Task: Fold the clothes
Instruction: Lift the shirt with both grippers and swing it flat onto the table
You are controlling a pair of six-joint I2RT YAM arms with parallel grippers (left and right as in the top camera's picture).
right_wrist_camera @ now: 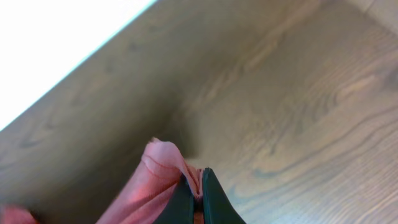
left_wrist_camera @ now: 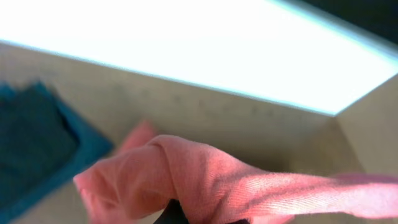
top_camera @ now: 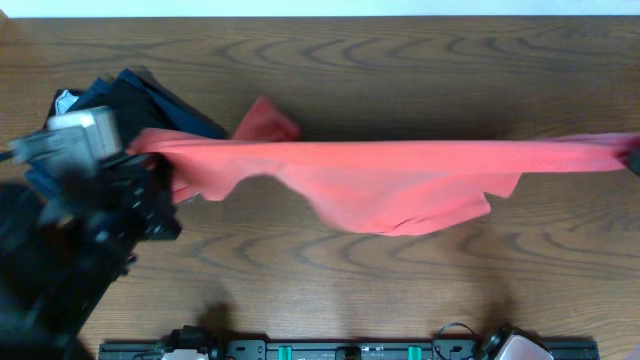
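Observation:
The coral-red T-shirt [top_camera: 390, 180] hangs stretched in the air between my two grippers, spanning the table from left to right, with its lower edge sagging toward the wood. Its lettering is hidden. My left gripper [top_camera: 150, 150] is shut on the shirt's left end; in the left wrist view the bunched cloth [left_wrist_camera: 205, 180] wraps over the dark fingertips [left_wrist_camera: 177, 214]. My right gripper [top_camera: 632, 155] is at the right frame edge, shut on the other end; in the right wrist view the black fingers [right_wrist_camera: 198, 196] pinch a hem of red cloth [right_wrist_camera: 158, 168].
Folded navy-blue and black garments [top_camera: 150, 100] lie at the table's far left, partly under my left arm; the navy one also shows in the left wrist view [left_wrist_camera: 37, 143]. The wooden table [top_camera: 400, 290] lies below. A dark rail [top_camera: 350, 350] runs along the front edge.

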